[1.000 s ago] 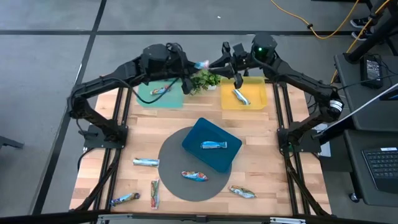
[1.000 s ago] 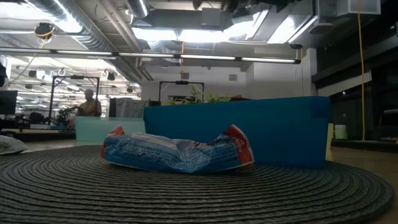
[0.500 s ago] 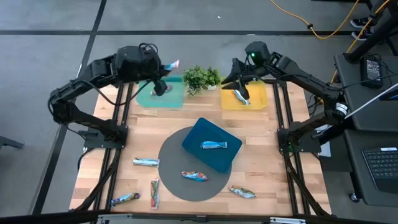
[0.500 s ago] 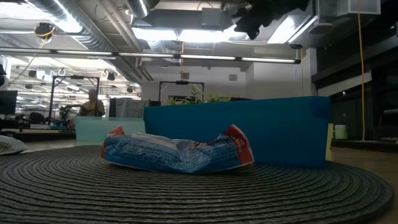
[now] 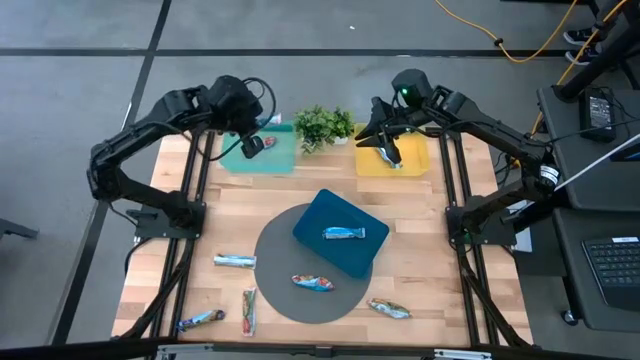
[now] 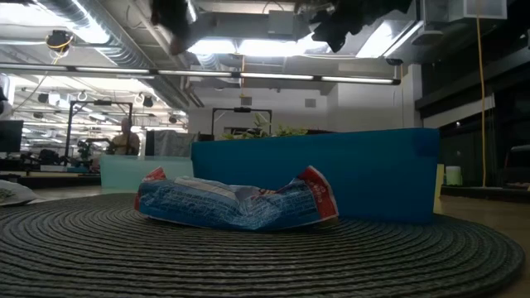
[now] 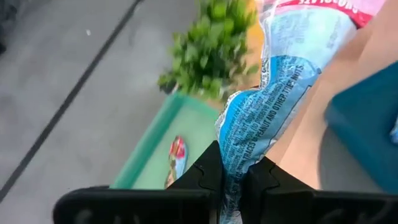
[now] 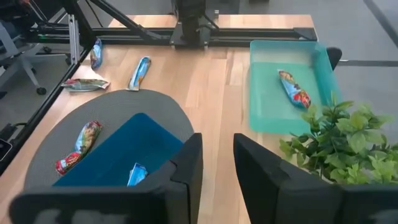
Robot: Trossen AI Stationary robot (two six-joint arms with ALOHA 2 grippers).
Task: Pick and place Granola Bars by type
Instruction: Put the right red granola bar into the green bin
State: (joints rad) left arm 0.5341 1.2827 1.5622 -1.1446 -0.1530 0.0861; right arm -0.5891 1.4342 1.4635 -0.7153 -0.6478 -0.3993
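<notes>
Over the green tray [image 5: 262, 155] at the surface's far left, the left tool [image 7: 235, 177] is clenched on a crinkled foil bar [image 7: 261, 93] (blue print, pink-red end), which sticks out forward from between its dark fingers. Inside that shallow, glossy tray lies one bar [image 7: 176, 158] with red and blue print. Just beside the tray stands a small leafy plant [image 5: 322, 124]. The right tool [image 8: 214, 165] hangs above the yellow tray [image 5: 415, 160] with its fingers parted and nothing between them; a bar [image 5: 389, 152] lies in that tray below it. Nearer, a blue tray [image 5: 340, 231] holding one bar [image 5: 342, 234] sits tilted on a round ribbed grey mat [image 5: 275, 295]. Another bar [image 5: 312, 283] rests on the mat. Four more lie loose on the wooden slats [image 5: 420, 260] beside the mat, three to its left and one to its right.
</notes>
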